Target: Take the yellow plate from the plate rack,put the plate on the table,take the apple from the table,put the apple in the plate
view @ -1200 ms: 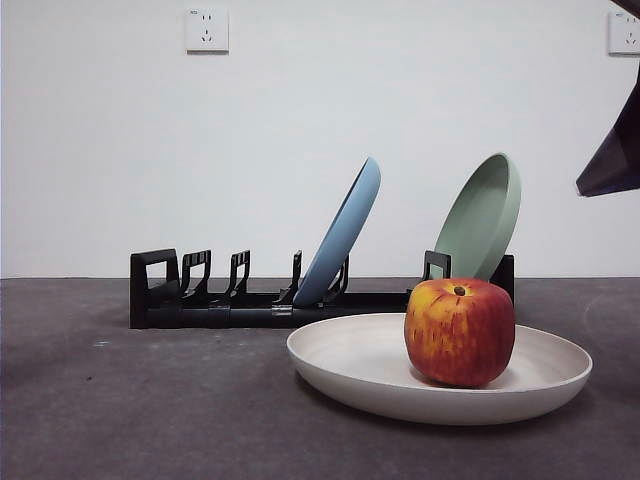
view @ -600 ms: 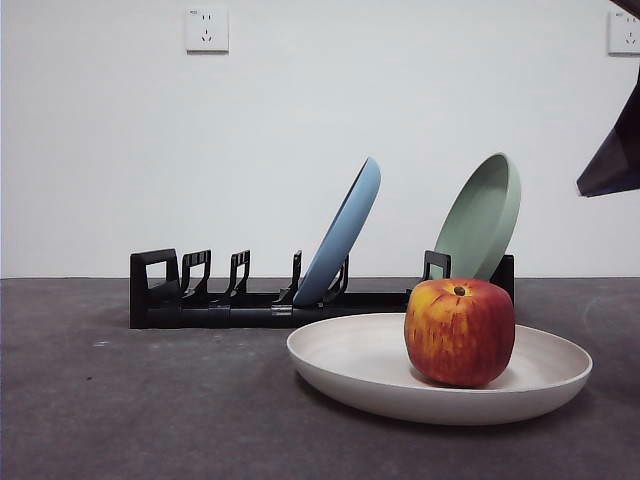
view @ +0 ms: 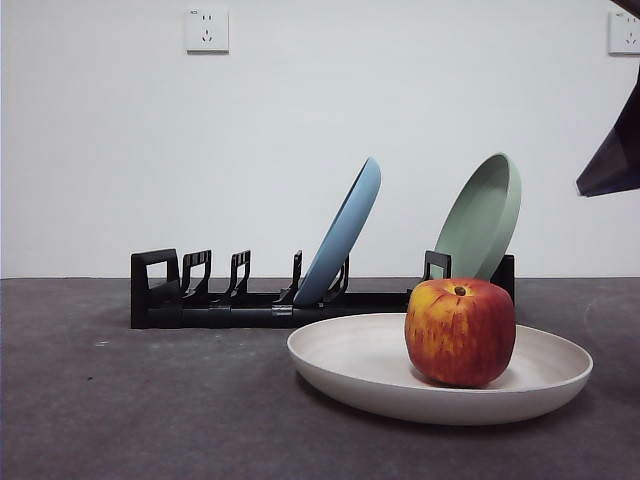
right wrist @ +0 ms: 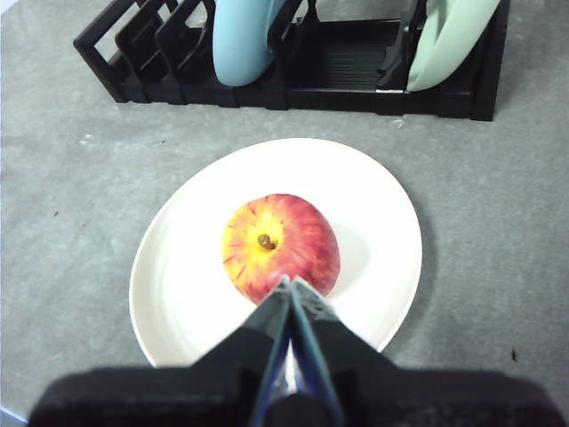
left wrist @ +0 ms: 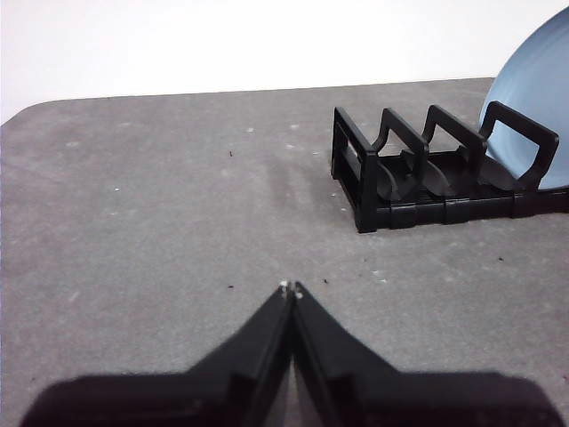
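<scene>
The yellow plate (view: 370, 370) lies flat on the table (view: 120, 410) in front of the plate rack (view: 240, 300). The apple (view: 460, 332) sits upright in the plate, right of its middle. In the right wrist view the apple (right wrist: 280, 245) rests in the plate (right wrist: 187, 258), and my right gripper (right wrist: 291, 283) is shut and empty, held above them. It shows as a dark tip (view: 612, 160) at the right edge of the front view. My left gripper (left wrist: 290, 288) is shut and empty over bare table, short of the rack's loop end (left wrist: 356, 169).
A blue plate (view: 345, 235) and a pale green plate (view: 485, 215) lean in the rack's slots. Several rack holders at the left end stand empty. A white wall with sockets runs behind the table.
</scene>
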Motion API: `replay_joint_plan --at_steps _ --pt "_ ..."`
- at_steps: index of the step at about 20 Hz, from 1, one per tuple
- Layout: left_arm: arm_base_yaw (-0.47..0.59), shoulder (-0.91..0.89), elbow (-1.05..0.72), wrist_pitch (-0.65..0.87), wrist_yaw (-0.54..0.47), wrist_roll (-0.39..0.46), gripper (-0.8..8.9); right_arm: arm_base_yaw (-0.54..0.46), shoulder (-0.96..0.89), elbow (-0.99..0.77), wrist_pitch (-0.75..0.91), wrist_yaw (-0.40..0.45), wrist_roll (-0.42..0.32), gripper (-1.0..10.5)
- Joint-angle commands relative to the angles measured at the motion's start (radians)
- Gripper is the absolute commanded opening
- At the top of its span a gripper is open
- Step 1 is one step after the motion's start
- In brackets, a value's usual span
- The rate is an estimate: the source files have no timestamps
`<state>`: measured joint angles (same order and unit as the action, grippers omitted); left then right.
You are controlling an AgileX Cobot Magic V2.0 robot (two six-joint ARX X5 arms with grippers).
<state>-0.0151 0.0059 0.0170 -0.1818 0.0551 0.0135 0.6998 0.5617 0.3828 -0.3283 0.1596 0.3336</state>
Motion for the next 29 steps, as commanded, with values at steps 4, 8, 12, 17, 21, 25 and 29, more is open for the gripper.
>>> replay_joint_plan --at_steps 4,8,12,17,21,25,29 --pt "0.003 -0.003 -0.014 0.002 0.0 -0.012 -0.03 0.0 0.0 -0.012 0.005 0.004 0.01 0.0" --pt "0.003 -0.003 -0.014 0.002 0.0 -0.012 -0.03 0.0 0.0 -0.012 0.005 0.004 0.01 0.0" --pt "0.003 -0.003 -0.014 0.002 0.0 -0.012 -0.03 -0.002 -0.026 -0.012 -0.014 0.005 0.009 0.0" --pt "0.003 -0.003 -0.014 0.002 0.0 -0.012 -0.03 -0.198 -0.214 -0.014 -0.054 0.029 -0.199 0.0" --pt "0.003 -0.003 -0.014 0.002 0.0 -0.012 -0.03 -0.455 -0.351 -0.021 -0.053 -0.051 -0.294 0.0" --pt "0.003 -0.003 -0.014 0.002 -0.001 -0.012 -0.03 -0.606 -0.462 -0.087 0.002 -0.248 -0.387 0.0" --pt "0.003 -0.003 -0.014 0.002 -0.001 -0.012 -0.03 -0.619 -0.533 -0.214 0.115 -0.262 -0.388 0.0"
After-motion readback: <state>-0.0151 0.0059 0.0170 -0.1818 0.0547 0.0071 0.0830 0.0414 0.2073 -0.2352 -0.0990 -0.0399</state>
